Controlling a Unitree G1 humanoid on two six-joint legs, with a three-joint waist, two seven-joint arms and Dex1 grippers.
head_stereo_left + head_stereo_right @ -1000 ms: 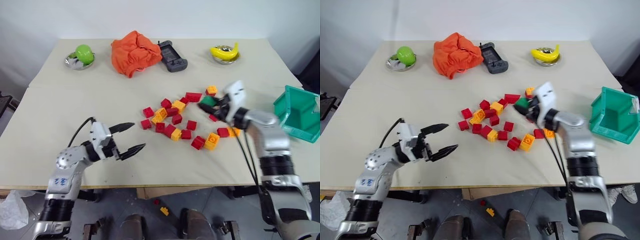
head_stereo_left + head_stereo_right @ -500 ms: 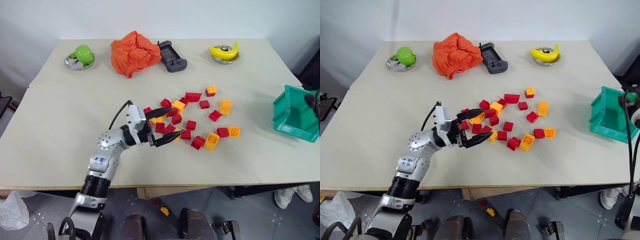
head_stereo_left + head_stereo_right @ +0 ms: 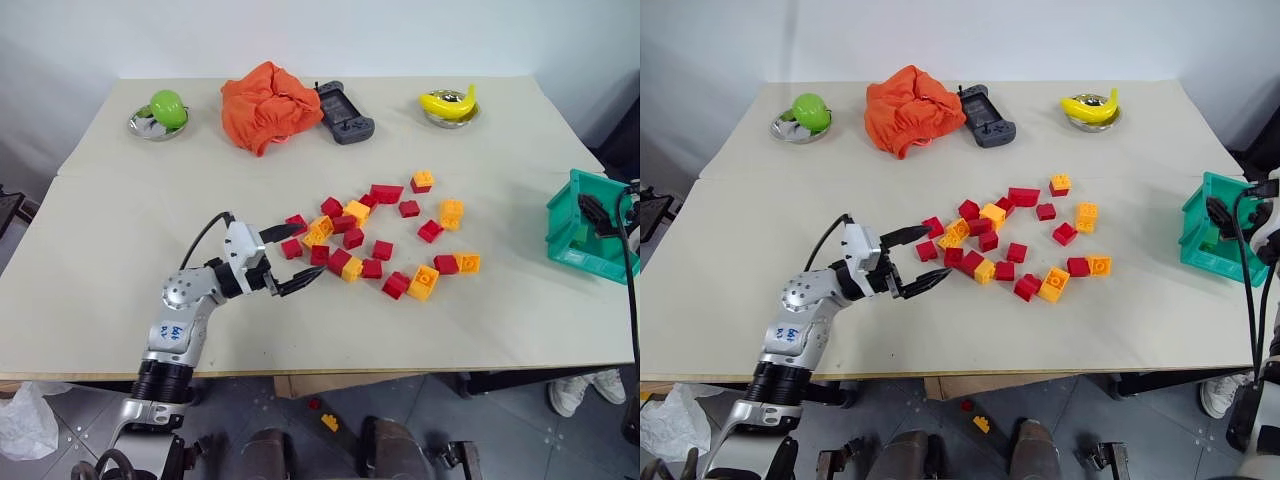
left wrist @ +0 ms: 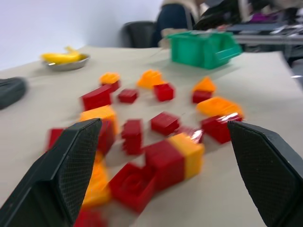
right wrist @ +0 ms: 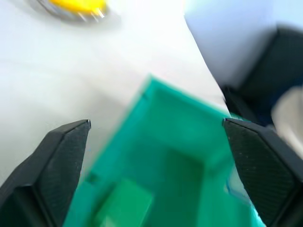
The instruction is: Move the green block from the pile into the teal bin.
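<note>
Two pincers are in play, and you should read the right one first. Your right pincer [image 5: 154,165] hangs over the teal bin [image 3: 590,245] at the right edge of the frame, its black fingers spread wide with nothing between them. In the right wrist view a lighter green shape, most likely the green block [image 5: 124,205], lies on the bin's floor below those fingers, though blur keeps you from making out its studs.

Your left pincer [image 3: 290,261] sits at centre-left of the frame, its jaws apart and empty, the tips just beside the nearest red bricks of the pile [image 3: 385,237]. You cannot tell whether a tip touches a brick.

Look over the pile at the centre of the bench [image 3: 120,260]: you see red and orange-yellow bricks, and no green one among them.

From that you can judge the task as good as done: the block is out of the pile and appears to rest inside the bin, released. What is left for you is small: confirm the block has settled in the bin and draw the right arm clear of its rim.
</note>
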